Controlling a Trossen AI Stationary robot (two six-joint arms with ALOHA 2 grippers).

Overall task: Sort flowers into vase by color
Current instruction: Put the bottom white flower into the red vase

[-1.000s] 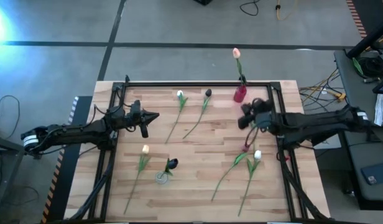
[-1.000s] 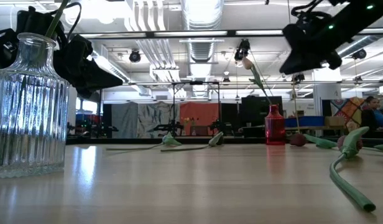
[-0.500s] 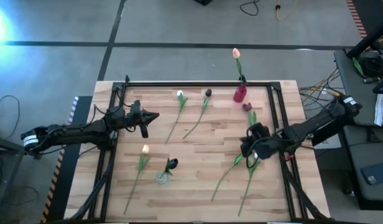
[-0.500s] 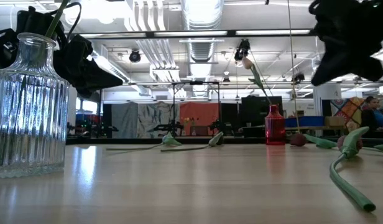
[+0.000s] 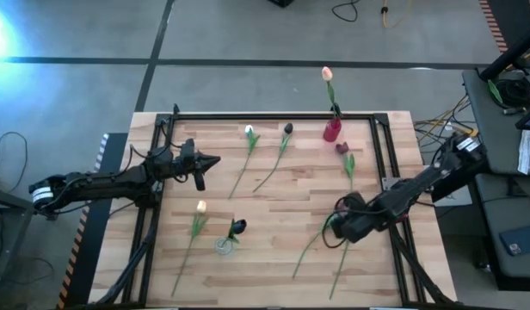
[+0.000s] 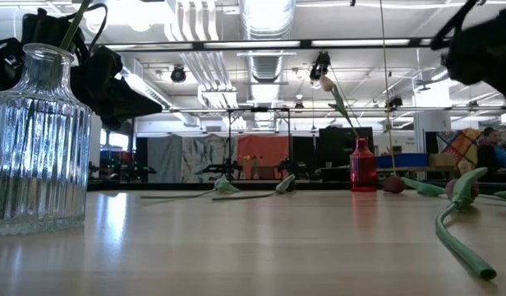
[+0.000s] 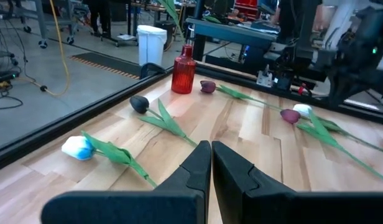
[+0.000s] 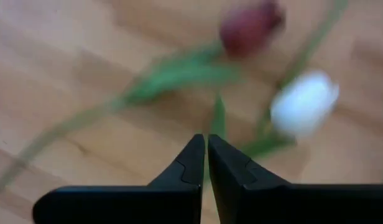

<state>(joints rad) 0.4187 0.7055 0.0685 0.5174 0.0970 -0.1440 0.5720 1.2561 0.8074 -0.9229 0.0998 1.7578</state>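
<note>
- We see the right gripper [image 5: 344,226] low over the near right part of the table [image 5: 282,185], above two flowers lying side by side there; its fingers [image 8: 193,163] are pressed together with nothing between them.
- Through the right wrist view, a maroon flower [image 8: 250,28] and a white flower [image 8: 303,102] lie on the wood just beyond the closed fingertips, their green stems running apart.
- The left gripper [image 5: 215,161] hangs over the left middle of the table, fingers [image 7: 198,168] closed and empty.
- A red vase [image 5: 332,129] stands at the far edge of the table, right of centre, with one peach flower [image 5: 327,74] upright in it.
- A clear glass vase [image 5: 224,245] stands near the front, left of centre, holding a dark flower [image 5: 238,227] that leans over its rim.
- A white-headed flower [image 5: 249,131] and a dark-headed flower [image 5: 287,129] lie side by side on the far middle of the table, stems running toward the front.
- Another maroon flower [image 5: 342,148] lies just in front of the red vase.
- A peach-headed flower [image 5: 201,207] lies on the near left, just beside the glass vase, its stem running toward the front edge.
- In the low view, a person [image 6: 489,146] shows at the far right of the room behind the table.
</note>
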